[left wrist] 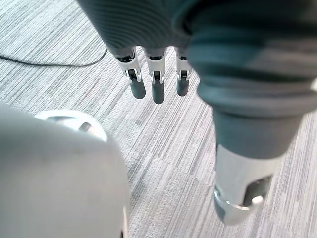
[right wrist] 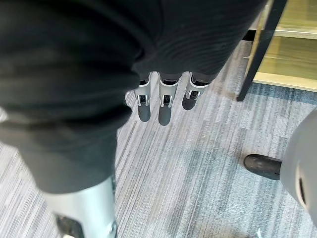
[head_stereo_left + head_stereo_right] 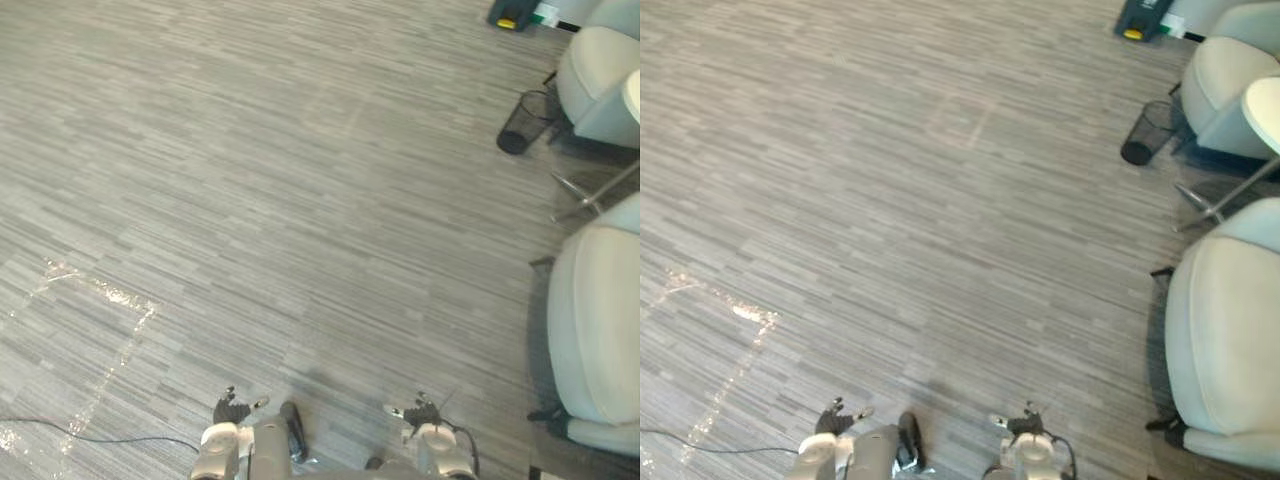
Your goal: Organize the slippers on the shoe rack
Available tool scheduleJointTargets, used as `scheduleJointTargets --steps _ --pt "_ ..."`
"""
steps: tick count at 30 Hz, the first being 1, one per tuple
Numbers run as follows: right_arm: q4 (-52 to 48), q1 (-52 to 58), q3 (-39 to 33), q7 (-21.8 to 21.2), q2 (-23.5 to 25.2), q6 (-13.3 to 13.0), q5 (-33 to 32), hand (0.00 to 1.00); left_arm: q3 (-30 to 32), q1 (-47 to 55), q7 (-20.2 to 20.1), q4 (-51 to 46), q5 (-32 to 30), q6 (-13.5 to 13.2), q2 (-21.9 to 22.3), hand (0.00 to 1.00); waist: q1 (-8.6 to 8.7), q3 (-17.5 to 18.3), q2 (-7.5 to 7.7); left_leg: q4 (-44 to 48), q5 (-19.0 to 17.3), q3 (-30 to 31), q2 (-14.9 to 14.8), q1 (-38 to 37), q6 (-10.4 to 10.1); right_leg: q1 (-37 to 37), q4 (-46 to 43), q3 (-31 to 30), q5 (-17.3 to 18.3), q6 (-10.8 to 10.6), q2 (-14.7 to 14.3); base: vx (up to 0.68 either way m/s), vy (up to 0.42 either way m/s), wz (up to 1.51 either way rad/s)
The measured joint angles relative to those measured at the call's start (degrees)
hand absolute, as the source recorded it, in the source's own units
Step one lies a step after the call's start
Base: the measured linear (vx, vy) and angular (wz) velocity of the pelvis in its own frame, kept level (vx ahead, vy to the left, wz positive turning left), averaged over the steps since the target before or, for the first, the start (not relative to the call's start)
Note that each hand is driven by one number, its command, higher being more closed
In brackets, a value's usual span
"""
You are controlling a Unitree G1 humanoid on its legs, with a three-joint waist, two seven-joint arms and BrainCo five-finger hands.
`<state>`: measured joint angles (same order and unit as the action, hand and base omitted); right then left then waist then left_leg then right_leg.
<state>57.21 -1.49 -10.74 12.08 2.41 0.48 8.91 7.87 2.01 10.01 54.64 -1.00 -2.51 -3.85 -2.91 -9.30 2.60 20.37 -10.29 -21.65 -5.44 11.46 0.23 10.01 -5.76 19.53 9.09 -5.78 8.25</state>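
grey carpet [image 3: 300, 180] lies ahead, pale chairs [image 3: 595, 330] at its right, and the wooden shoe rack [image 2: 292, 54] stands beyond the right hand [image 2: 165, 106]. that hand and the left hand [image 1: 157, 89] hang with fingers straight and slack, empty, probably because nothing is within reach. where the slippers lie i cannot tell.

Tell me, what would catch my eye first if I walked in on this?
The wide stretch of grey striped carpet strikes first, with pale armchairs and a black mesh bin along its right side. At the bottom edge, the robot's left hand and right hand hang with straight fingers, holding nothing. The right wrist view catches a wooden shelf with a dark frame past that hand.
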Motion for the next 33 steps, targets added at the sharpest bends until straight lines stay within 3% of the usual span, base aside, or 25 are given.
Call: scheduleJointTargets --steps 2,3,4,5,6,7,10,12,13,14,15,16,17,18,19,20,21,22,23,24,27,30,31,32,33 --pt "0.69 -0.2 0.35 -0.01 -0.2 -0.02 0.01 0.0 0.14 0.05 0.01 0.3 0.02 -0.02 0.06 0.0 0.1 0.13 0.3 -1.71 -0.22 0.17 1.12 -0.96 0.02 -1.42 -4.39 -0.09 0.05 -1.44 0.42 0.12 0.022 0.09" --pt "0.94 0.15 0.15 -0.07 -0.69 0.03 0.03 0.0 0.07 0.08 0.0 0.15 -0.05 0.03 0.35 0.0 0.57 0.0 0.36 -1.25 -1.55 0.2 1.54 -1.82 1.02 -4.08 -11.1 -0.24 0.97 -2.75 1.53 0.15 0.158 0.22" --pt "-0.04 1.18 -0.43 -0.17 -1.69 0.16 -0.06 0.0 -0.57 0.71 -0.01 -0.06 -0.05 0.2 0.65 0.0 1.32 0.08 -0.89 -3.97 -4.22 0.67 2.09 -5.15 2.38 -11.21 -29.26 -1.32 -0.34 -2.37 3.55 0.23 0.156 0.54" --pt "-0.2 0.97 -0.25 -0.31 -2.27 -0.06 -0.23 0.0 -1.09 0.54 0.0 0.08 -0.02 0.4 -0.34 0.0 2.69 -0.82 0.28 -7.3 -3.4 2.13 3.18 -8.86 1.88 -18.36 -43.52 -5.29 1.47 -1.71 4.83 0.2 0.124 0.57" --pt "-0.53 0.96 -0.55 -0.22 -1.99 -0.11 -0.37 0.0 -1.01 0.54 0.04 0.08 0.04 0.43 -0.66 0.0 3.03 -0.8 0.81 -8.08 -3.36 2.55 3.25 -9.93 1.87 -19.83 -44.95 -5.64 3.41 -0.87 4.62 0.23 -0.001 0.64" --pt "-0.98 1.62 -0.17 -0.14 -2.07 -0.1 -0.08 0.0 -0.99 0.53 0.12 0.2 0.05 0.44 -0.98 0.0 3.22 -0.84 1.42 -9.46 -3.69 3.86 3.12 -12.46 1.5 -23.19 -43.59 -4.4 6.56 1.71 3.44 0.25 -0.047 0.48" --pt "-1.93 0.74 -0.24 -0.15 -2.28 -0.26 -0.12 0.0 -0.98 -1.01 0.07 1.47 0.03 0.53 0.04 0.0 3.77 -1.35 1.01 -11.56 -4.85 7.4 2.44 -15.53 0.47 -29.71 -28.62 -3.67 5.7 2.75 -0.6 0.36 -0.086 0.7" --pt "-1.72 0.07 -0.86 -0.24 -2.45 -0.19 -0.1 0.0 -1.01 -1.61 -0.1 2.4 -0.07 0.53 0.77 0.0 4.45 -2.02 1.35 -15.57 -5.79 10.47 3.0 -20.05 -1.08 -30.82 -7.25 -2.68 -4.83 1.12 -1.96 0.5 -0.167 0.9" --pt "-1.74 -0.26 -1.45 -0.27 -2.46 -0.21 -0.11 0.0 -0.88 -1.66 -0.12 2.53 -0.12 0.56 0.79 0.0 4.86 -2.42 1.55 -16.26 -6.78 11.63 3.16 -22.04 -1.93 -31.24 -5.68 -3.28 -10.15 2.05 -1.73 0.41 -0.159 0.67" --pt "-1.7 -0.36 -1.7 -0.27 -2.56 -0.16 -0.05 0.0 -0.89 -1.68 -0.12 2.8 -0.16 0.57 0.87 0.0 5.23 -2.44 1.23 -16.55 -7.22 12.37 2.88 -22.85 -2.05 -30.86 -6.09 -3.71 -12.75 2.97 -1.89 0.49 -0.167 0.54" --pt "-1.72 -1.09 -2.55 -0.26 -2.99 -0.06 0.14 0.0 -0.53 -1.92 -0.25 3.56 -0.54 0.58 1.78 0.0 5.51 -1.95 -1.23 -17.84 -7.41 13.95 0.6 -24.37 -3.02 -30.8 -8.33 -3.66 -12.15 6.41 -3.78 0.66 -0.147 0.42" --pt "-1.87 -2.08 -3.86 -0.27 -2.9 -0.07 0.06 0.0 -0.39 -2.08 -0.24 3.29 -1.24 0.45 2.28 0.0 4.91 -2.36 -2.69 -17.87 -4.66 14.93 -0.39 -25.25 -5.62 -32.47 -15.67 -3.28 -9.06 8.09 -2.9 0.79 -0.19 0.34" --pt "-2.05 -2.2 -4.6 -0.28 -2.89 -0.06 0.03 0.0 -0.47 -2.06 -0.24 3.32 -1.25 0.5 2.45 0.0 5.11 -2.51 -2.9 -17.57 -4.02 15.25 -0.48 -25.97 -6.22 -32.95 -18.35 -3.29 -7.76 8.2 -2.42 0.75 -0.21 0.45" --pt "-4.28 -1.52 -6.03 -0.52 -3.72 -0.2 0.08 0.0 -0.2 -2.11 -0.18 3.21 -1.29 0.48 4.26 0.0 6.33 -2.66 -3.95 -12.28 -2.44 16.86 -0.61 -26.58 -7.42 -34.67 -28.62 -0.4 -1.97 8.72 -0.8 0.46 -0.183 0.33" --pt "-4.65 -1.0 -5.73 -0.55 -3.35 -0.13 0.21 0.0 0.07 -1.08 -0.18 3.05 -1.3 0.48 4.36 0.0 5.88 -1.87 -4.42 -8.97 -3.02 16.88 -1.12 -25.61 -8.23 -32.94 -25.96 -0.29 -2.02 8.03 -1.22 0.52 -0.227 0.44" --pt "-5.36 0.23 -4.31 -0.73 -2.92 -0.03 0.22 0.0 0.73 -0.63 -0.21 2.04 -1.29 0.67 4.73 0.0 5.74 -1.55 -4.96 6.91 -2.78 16.59 -2.81 -20.12 -8.94 -28.56 -21.22 1.89 0.33 9.04 -2.55 0.54 -0.193 -0.08" --pt "-6.1 0.43 -4.06 -0.8 -2.59 0.24 0.23 0.0 2.3 -0.01 -0.26 -0.2 -1.33 0.62 5.9 0.0 4.99 -1.42 -6.59 21.35 0.53 15.17 -6.46 -13.77 -11.27 -25.18 -17.96 1.19 1.22 9.51 -5.33 0.56 -0.163 -0.16" --pt "-6.36 0.44 -3.77 -0.77 -2.47 0.29 0.18 0.0 2.51 0.35 -0.24 -0.6 -1.33 0.63 6.05 0.0 4.64 -1.5 -6.77 26.12 0.42 14.44 -7.85 -11.73 -11.32 -24.0 -17.05 0.74 1.69 9.8 -6.08 0.61 -0.092 -0.46" --pt "-6.47 0.46 -3.27 -0.77 -1.95 0.48 0.11 0.0 2.98 0.46 -0.28 -1.36 -1.39 0.69 6.04 0.0 4.16 -1.94 -6.72 33.6 -1.1 12.29 -10.28 -8.17 -9.46 -21.0 -15.33 -0.21 2.6 9.97 -7.44 0.6 -0.028 -0.43" --pt "-6.74 1.05 -2.62 -0.72 -0.87 0.63 0.04 0.0 3.96 0.28 -0.24 -3.11 -1.36 0.64 5.69 0.0 3.35 -2.99 -5.52 39.32 -3.03 8.95 -12.42 -4.8 -6.77 -15.6 -13.1 -1.54 3.83 9.54 -7.87 0.69 -0.009 -0.53" --pt "-6.87 2.06 -1.96 -0.58 0.33 0.63 -0.04 0.0 4.09 0.34 -0.2 -5.27 -1.24 0.29 5.14 0.0 2.21 -2.95 -3.39 38.25 -6.11 5.67 -13.4 3.75 -3.6 -7.44 -7.86 -3.99 5.19 7.72 -7.14 0.55 0.072 -0.39" --pt "-6.64 2.45 -2.11 -0.23 0.29 0.64 -0.04 0.0 4.09 -0.42 -0.17 -6.63 -1.22 0.1 4.97 0.0 1.35 -3.03 -3.04 18.73 -4.79 5.31 -9.57 12.15 -3.88 -1.33 -3.94 -5.87 6.58 3.92 -3.51 0.65 0.283 -0.43" --pt "-5.9 2.65 -2.23 -0.17 -0.38 0.64 -0.02 0.0 3.99 -0.66 -0.12 -6.44 -1.13 -0.05 4.81 0.0 0.59 -2.88 -3.07 9.36 4.31 7.85 -6.19 12.09 -3.13 0.28 -3.51 -7.21 7.87 1.7 -1.97 0.6 0.334 -0.23" --pt "-3.72 2.32 -1.35 -0.28 0.15 0.76 -0.03 0.0 3.68 -1.65 0.06 -5.21 -1.12 -0.52 3.06 0.0 0.83 -2.13 -0.47 7.94 2.66 5.78 -3.34 10.48 -1.92 1.02 -1.8 -9.06 6.05 2.23 0.61 0.59 0.329 -0.12" --pt "-3.48 1.88 -1.3 -0.31 0.22 0.75 0.04 0.0 3.7 -1.86 0.06 -4.93 -1.14 -0.64 2.77 0.0 0.99 -2.06 -0.42 8.3 2.11 5.94 -3.09 10.53 -1.38 0.78 -1.81 -9.43 4.64 2.34 0.64 0.47 0.235 0.08"
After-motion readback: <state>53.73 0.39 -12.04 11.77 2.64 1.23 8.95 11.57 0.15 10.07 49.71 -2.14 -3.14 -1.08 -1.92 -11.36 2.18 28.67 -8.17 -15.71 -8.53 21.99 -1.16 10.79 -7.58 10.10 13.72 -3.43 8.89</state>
